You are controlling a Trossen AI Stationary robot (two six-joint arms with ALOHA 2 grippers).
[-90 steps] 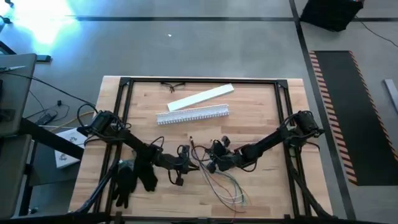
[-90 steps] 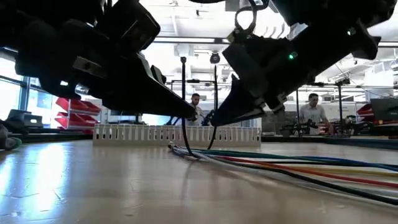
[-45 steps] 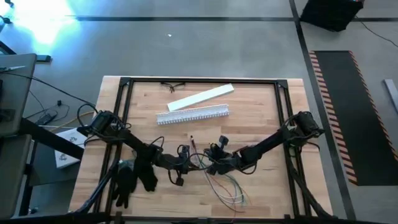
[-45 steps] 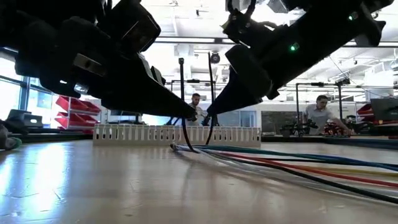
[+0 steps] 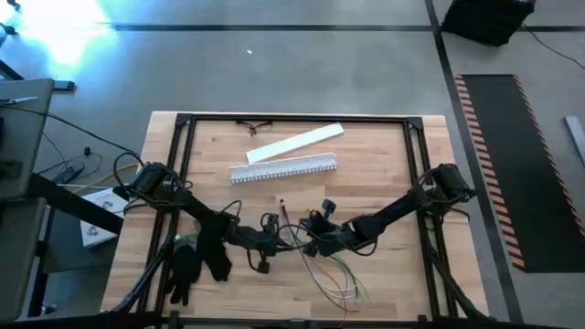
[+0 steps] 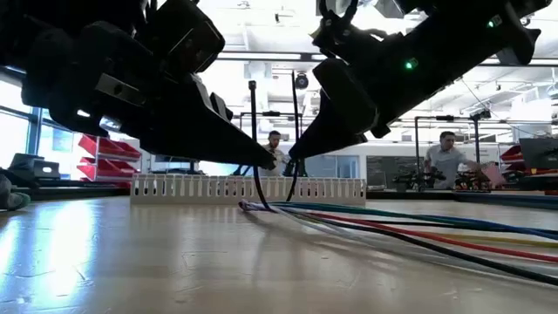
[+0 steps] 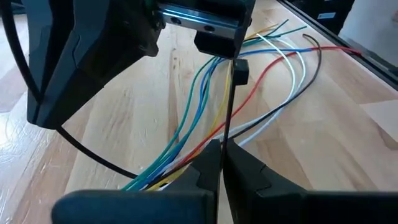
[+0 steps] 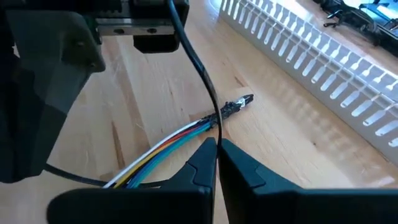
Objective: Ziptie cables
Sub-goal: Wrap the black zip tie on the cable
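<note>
The cables (image 5: 331, 270) are lying fanned on the wooden table (image 5: 384, 155) — left gripper (image 7: 222, 163) and right gripper (image 8: 217, 157) both pinching a black zip tie (image 7: 227, 106) looping them, near the slotted channel (image 5: 283, 168).

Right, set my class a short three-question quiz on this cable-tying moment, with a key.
1. True or false: the right gripper hangs wide open, holding nothing.
2. What does the left gripper pinch? A) the black zip tie B) a red wire C) the white slotted channel
3. In the low view, how many people show in the background?
Key: 1 false, it is shut on the black zip tie by the cables; 2 A; 3 two.
</note>
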